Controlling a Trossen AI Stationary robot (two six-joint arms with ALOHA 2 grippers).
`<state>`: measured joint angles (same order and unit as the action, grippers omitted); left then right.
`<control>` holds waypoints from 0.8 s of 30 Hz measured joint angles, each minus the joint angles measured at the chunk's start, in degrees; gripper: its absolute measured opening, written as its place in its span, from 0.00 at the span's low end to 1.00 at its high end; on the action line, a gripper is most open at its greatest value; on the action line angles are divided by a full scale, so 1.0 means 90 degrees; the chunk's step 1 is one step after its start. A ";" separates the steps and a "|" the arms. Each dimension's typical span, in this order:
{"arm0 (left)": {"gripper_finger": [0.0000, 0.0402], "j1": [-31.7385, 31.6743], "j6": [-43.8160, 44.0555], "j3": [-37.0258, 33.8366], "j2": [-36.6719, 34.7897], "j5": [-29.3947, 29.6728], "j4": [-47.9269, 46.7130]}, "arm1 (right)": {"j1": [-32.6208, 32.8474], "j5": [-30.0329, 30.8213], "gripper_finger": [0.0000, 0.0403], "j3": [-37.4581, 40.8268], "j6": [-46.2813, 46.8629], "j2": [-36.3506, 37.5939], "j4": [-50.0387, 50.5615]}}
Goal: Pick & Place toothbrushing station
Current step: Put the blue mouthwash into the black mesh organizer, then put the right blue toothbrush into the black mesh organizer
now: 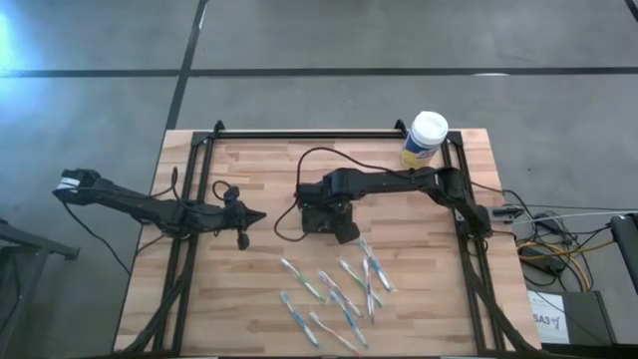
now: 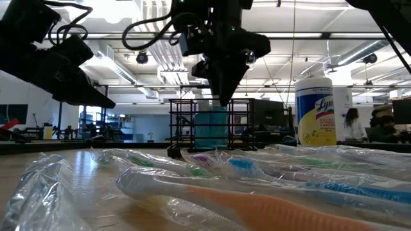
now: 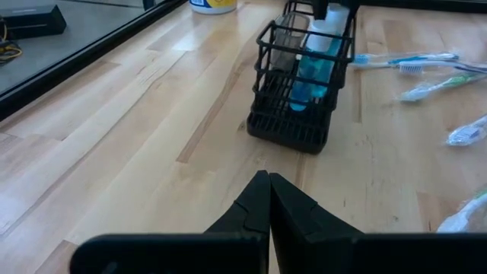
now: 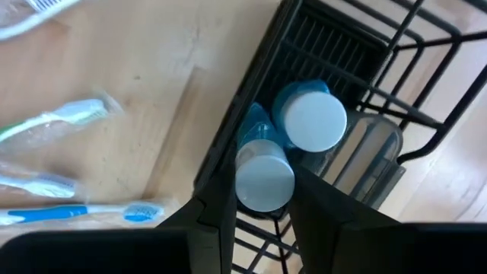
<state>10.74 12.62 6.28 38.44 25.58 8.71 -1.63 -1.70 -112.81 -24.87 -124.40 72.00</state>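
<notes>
Your right hand [image 4: 259, 205], fingers spread around a white-capped blue bottle [image 4: 264, 176] in the black wire-mesh basket [image 3: 300, 84], should close squarely, while your left hand [image 3: 268, 199] waits clenched above the counter [image 1: 259, 289].

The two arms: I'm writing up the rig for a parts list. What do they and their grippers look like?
Both are dark, slim, jointed arms with black cables looping along them. The left gripper has two black, wedge-shaped fingers tapering to points; the right gripper has the same tapering black fingers. A white label is visible on the left arm.
</notes>
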 joint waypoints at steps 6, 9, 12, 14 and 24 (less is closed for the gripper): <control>0.01 -0.0002 0.0000 0.0000 0.0000 0.0000 -0.0029 | 0.0005 -0.0002 0.25 0.0095 -0.0070 0.0000 -0.0100; 0.01 -0.0002 0.0000 0.0000 0.0000 0.0000 -0.0029 | -0.0018 0.0004 0.31 0.0079 -0.0044 0.0000 -0.0096; 0.01 -0.0002 0.0002 0.0000 0.0000 0.0000 -0.0028 | -0.0027 0.0033 0.36 0.0037 -0.0043 0.0000 -0.0087; 0.01 -0.0001 0.0012 0.0000 0.0000 0.0000 -0.0029 | -0.0023 0.0033 0.39 -0.0006 0.0001 0.0000 -0.0070; 0.01 0.0000 0.0069 0.0000 0.0000 0.0000 -0.0029 | -0.0017 0.0021 0.44 -0.0545 0.0208 0.0007 0.0548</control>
<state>10.74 13.24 6.28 38.44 25.58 8.45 -1.78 -1.52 -117.72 -22.99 -124.33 76.93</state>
